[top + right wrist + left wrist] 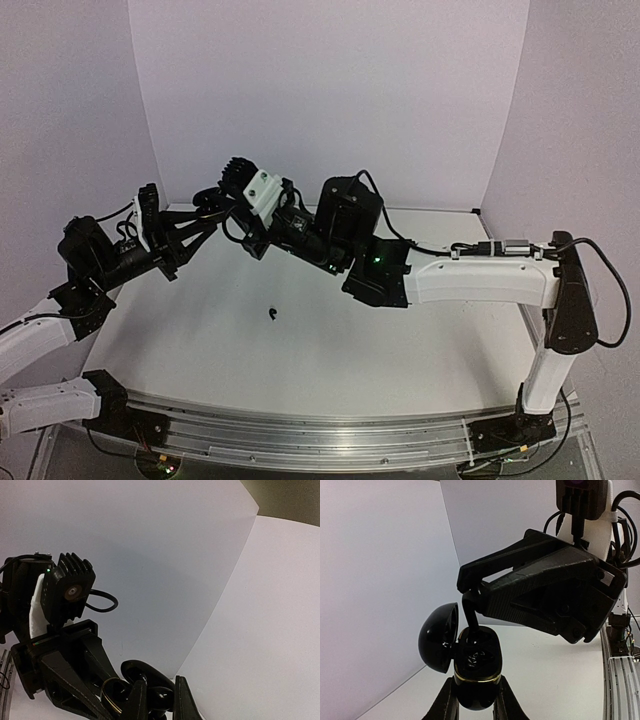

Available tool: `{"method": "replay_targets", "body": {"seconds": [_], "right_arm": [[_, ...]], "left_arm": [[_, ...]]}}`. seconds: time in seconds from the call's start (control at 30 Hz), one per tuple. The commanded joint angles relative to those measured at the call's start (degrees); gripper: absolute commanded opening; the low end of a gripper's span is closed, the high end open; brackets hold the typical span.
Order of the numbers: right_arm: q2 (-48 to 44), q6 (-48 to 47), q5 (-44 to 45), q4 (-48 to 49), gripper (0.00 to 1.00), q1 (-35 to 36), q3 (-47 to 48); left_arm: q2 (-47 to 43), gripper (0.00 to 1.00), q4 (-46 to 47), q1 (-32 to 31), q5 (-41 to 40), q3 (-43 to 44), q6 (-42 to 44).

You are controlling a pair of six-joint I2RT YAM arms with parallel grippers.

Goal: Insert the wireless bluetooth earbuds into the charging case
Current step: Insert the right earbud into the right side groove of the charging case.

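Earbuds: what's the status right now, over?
Left fingers shut on open case, held aloft. Right fingers shut on black earbud at case mouth. Spare earbud lies on table. Nothing blocking.

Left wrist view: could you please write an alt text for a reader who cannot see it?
The left gripper holds a black charging case upright, its lid swung open to the left. From the upper right, the right gripper holds a small dark piece, probably an earbud, at the case's mouth.
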Motion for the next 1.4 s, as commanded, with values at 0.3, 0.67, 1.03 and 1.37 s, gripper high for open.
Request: {"method": "replay_targets", "body": {"seconds": [0.3,0.67,1.03,1.37], "right_arm": [[0.0,-1.8,1.5,-2.0,0.00,-0.2,1.4],[3.0,-2.5,4.9,-1.8,0.00,0.5,4.6],[4.8,-2.3,11.7,-0.6,0.00,1.4,6.4],[6.1,-1.7,12.5,0.1,0.01,2.2,7.2]], "left_arm": [[-0.5,0.00,3.8,-0.2,-1.2,3.0,-0.6],[-0.3,0.00,6.8,-0.2,-3.2,2.2,0.3],[0.1,0.00,9.1,-0.2,-5.5,1.6,1.3],[0.6,0.00,10.4,-0.2,-6.4,1.5,1.0]]}}
